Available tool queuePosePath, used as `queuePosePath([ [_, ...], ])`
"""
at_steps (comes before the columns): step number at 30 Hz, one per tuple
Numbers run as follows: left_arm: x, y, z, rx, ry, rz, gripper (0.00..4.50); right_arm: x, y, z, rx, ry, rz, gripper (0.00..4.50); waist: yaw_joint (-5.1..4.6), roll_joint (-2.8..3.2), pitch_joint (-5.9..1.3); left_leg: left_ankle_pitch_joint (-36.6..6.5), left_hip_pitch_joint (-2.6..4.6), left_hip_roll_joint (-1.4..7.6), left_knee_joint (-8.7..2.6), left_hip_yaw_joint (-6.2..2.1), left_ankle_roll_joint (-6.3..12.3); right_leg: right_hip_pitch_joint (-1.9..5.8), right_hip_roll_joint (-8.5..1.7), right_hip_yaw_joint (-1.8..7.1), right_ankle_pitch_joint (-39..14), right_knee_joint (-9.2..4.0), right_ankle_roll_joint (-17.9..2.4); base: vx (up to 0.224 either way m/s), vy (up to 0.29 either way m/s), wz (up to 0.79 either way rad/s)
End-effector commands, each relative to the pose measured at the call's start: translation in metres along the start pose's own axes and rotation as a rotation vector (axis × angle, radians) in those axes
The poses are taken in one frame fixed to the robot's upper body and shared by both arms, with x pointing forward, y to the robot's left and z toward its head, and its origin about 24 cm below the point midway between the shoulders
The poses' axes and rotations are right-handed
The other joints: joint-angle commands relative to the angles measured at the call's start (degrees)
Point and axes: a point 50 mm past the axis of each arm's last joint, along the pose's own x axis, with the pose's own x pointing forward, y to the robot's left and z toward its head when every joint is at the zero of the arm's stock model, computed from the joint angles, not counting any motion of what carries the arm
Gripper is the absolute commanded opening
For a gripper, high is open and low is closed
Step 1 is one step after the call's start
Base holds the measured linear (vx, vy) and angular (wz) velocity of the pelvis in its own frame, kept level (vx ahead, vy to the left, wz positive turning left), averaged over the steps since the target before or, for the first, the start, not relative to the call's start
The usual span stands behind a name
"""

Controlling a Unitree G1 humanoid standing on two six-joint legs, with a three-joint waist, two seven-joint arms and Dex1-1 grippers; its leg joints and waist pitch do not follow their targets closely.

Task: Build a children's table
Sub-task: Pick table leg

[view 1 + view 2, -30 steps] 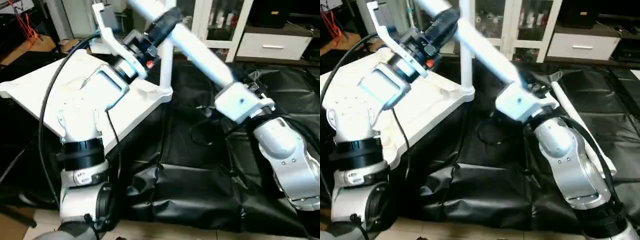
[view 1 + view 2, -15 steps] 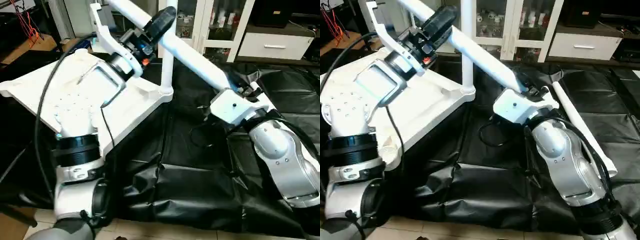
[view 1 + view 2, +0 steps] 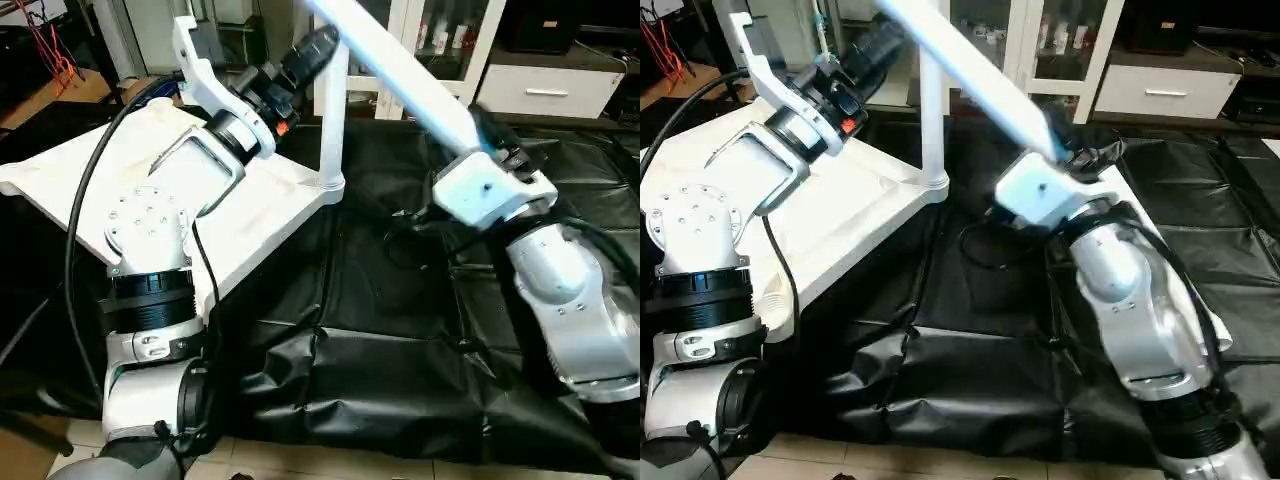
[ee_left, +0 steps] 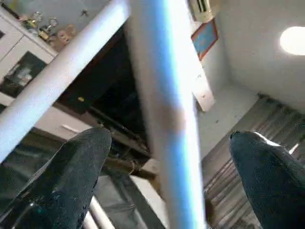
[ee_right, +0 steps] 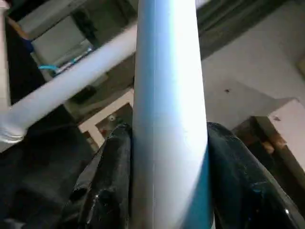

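**Table top inverted on black sheet; one leg seated, one leg gripped**

Table top (image 3: 80, 185), white, lying underside up at the left edge of the black sheet (image 3: 380, 330), its near-right side flat on the sheet. Seated leg (image 3: 333, 120) standing upright in the top's right corner socket, long axis vertical.

Left arm (image 3: 150, 270) rising from the near-left over the table top, forearm angled up and away, wrist bent toward the slanting leg. Left gripper (image 4: 167, 181) spread wide, fingers (image 4: 71, 181) standing apart on either side of that leg, clear of it.

Second leg (image 3: 400, 70) off the sheet, long axis slanting from upper left down to the right, lower end at the right wrist, upper end running out past the top of the head views.

Right gripper (image 5: 169, 191) clamped on the second leg, a finger (image 5: 109, 181) pressed against each side of the tube. Right arm (image 3: 565, 310) entering from the near-right, forearm reaching up and inward.

Spare leg (image 3: 1160, 250) lying flat on the sheet toward its right edge, partly behind the right arm.
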Motion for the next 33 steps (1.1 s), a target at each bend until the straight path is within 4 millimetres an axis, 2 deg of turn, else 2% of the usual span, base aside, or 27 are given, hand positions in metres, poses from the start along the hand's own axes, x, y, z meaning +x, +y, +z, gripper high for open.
queuePosePath([
  [1, 0.004, -0.003, 0.003, 0.014, -0.015, 0.003, 4.50, -0.001, 0.005, 0.009, -0.001, -0.034, 0.032, 1.80, -0.10, -0.27, -3.70, -5.7, 0.98, -0.47, -3.18, 0.39, 0.43, 3.64, -1.58, 1.34, 5.6, -3.97, -11.6, 0.000, 0.000, 0.00],
  [3, 0.006, 0.000, 0.003, 0.044, -0.024, 0.028, 4.50, -0.002, 0.018, 0.014, 0.000, -0.061, 0.105, 1.80, -0.10, -0.15, -3.64, -6.3, 1.02, -0.39, -3.23, 0.35, 0.39, 3.65, -1.60, 1.33, 4.9, -4.04, -11.7, 0.000, 0.000, 0.00],
  [8, 0.008, 0.003, 0.002, 0.077, -0.031, 0.061, 4.50, -0.004, 0.024, 0.017, 0.006, -0.070, 0.133, 1.80, -0.09, -0.20, -3.69, -6.4, 1.03, -0.34, -3.30, 0.29, 0.14, 3.63, -1.64, 1.39, 4.9, -4.05, -11.3, 0.000, 0.000, 0.00],
  [15, 0.006, 0.009, 0.003, 0.026, -0.040, 0.117, 3.76, -0.001, 0.021, 0.016, -0.001, -0.055, 0.110, 1.80, -0.03, -0.19, -3.69, -5.9, 1.00, -0.42, -3.25, 0.31, -0.10, 3.66, -1.61, 1.38, 6.3, -3.93, -11.6, 0.000, 0.000, 0.00],
  [18, 0.006, 0.010, 0.003, 0.020, -0.045, 0.116, 3.68, -0.001, 0.020, 0.015, -0.005, -0.050, 0.106, 1.80, -0.11, -0.19, -3.65, -6.5, 1.03, -0.42, -3.29, 0.31, -0.20, 3.65, -1.66, 1.39, 4.9, -4.06, -11.4, 0.000, 0.000, 0.00],
  [20, 0.005, 0.009, 0.002, 0.011, -0.048, 0.111, 3.38, 0.000, 0.020, 0.015, -0.010, -0.049, 0.106, 1.80, -0.10, -0.18, -3.65, -6.6, 1.04, -0.39, -3.30, 0.30, -0.29, 3.58, -1.65, 1.41, 4.7, -4.05, -11.4, 0.000, 0.000, 0.00],
  [33, 0.006, 0.012, 0.005, -0.026, -0.070, 0.112, 2.45, 0.000, 0.020, 0.016, -0.017, -0.044, 0.101, 1.80, -0.10, 0.01, -3.66, -6.7, 1.08, -0.41, -3.31, 0.29, -0.35, 3.58, -1.64, 1.39, 5.3, -4.03, -11.6, 0.000, 0.000, 0.00],
])
